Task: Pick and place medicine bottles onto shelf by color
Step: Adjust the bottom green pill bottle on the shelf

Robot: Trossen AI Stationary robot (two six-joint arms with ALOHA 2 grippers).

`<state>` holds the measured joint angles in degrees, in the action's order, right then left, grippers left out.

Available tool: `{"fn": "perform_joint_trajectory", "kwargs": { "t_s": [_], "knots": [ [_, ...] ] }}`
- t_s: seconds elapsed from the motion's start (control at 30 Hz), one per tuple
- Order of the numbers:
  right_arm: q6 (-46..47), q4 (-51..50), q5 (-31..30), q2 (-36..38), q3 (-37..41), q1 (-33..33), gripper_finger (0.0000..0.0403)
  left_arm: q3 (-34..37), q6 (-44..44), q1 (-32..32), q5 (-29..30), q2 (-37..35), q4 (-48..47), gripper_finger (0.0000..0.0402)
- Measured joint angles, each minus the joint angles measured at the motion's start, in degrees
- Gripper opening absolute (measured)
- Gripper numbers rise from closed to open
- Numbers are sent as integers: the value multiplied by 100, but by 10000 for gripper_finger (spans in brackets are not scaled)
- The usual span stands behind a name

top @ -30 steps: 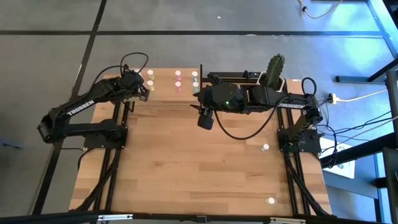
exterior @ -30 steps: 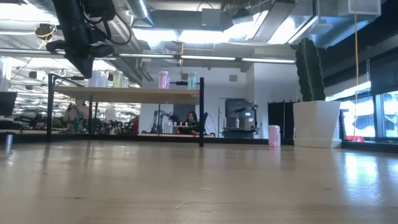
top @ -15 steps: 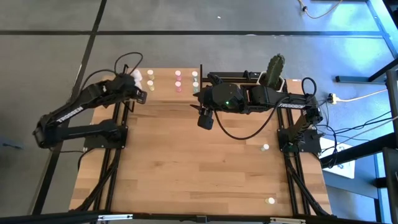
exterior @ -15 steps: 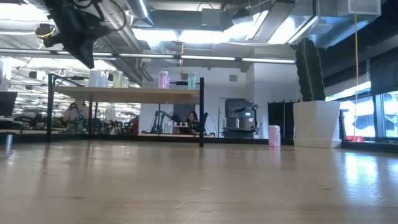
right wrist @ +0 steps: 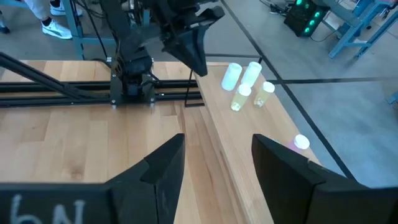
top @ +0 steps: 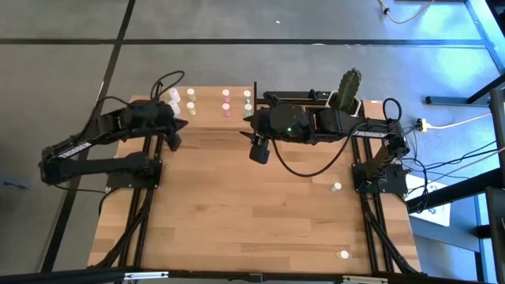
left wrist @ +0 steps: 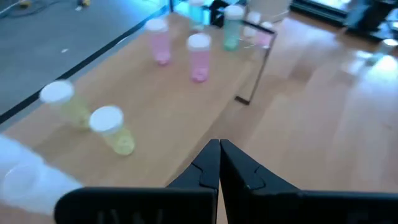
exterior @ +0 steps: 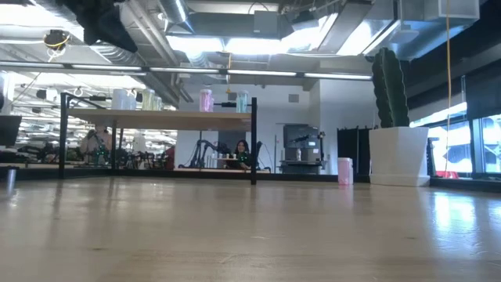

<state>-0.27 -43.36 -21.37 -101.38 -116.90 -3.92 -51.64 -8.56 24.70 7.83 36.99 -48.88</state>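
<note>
The shelf (top: 209, 118) stands at the table's far edge. On it stand medicine bottles: white (top: 175, 95), pale yellow (left wrist: 115, 130), pink (left wrist: 199, 56) and pale green (left wrist: 231, 25). Two more bottles (top: 337, 187) (top: 343, 255) stand on the table at the right. A pink one (exterior: 344, 170) stands beside the cactus pot. My left gripper (top: 177, 130) is shut and empty above the shelf's near left corner, and it shows from the front in the right wrist view (right wrist: 196, 53). My right gripper (top: 256, 151) hangs open and empty above the table just off the shelf's near right corner.
A white pot with a green cactus (top: 348, 88) stands at the far right. Black shelf posts (exterior: 254, 141) rise at the shelf's corners. Bare wooden tabletop (top: 252, 213) spreads over the middle and the near side. A person (exterior: 239, 153) sits in the room beyond.
My left gripper has drawn back from the bottles on the shelf toward the table's near side, rising and rolling as it went; it has stayed shut. In the low view it has climbed almost out of the picture's top. The bottles have kept their places.
</note>
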Motion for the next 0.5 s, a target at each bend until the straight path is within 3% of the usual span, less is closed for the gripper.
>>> {"fn": "perform_joint_trajectory", "kwargs": {
  "t_s": [0.2, 0.37, 0.5],
  "knots": [
    [47, 105, 8, -2, 0, 0, 188, 0, -18, -535, 15, 20, 21, 0],
    [718, 98, 372, -2, 0, 0, 188, 0, -172, -991, 16, 54, 200, 0],
    [1078, -442, 548, -2, 0, -2, 188, 0, -179, -1342, 22, 50, 412, 0]
  ]
}}
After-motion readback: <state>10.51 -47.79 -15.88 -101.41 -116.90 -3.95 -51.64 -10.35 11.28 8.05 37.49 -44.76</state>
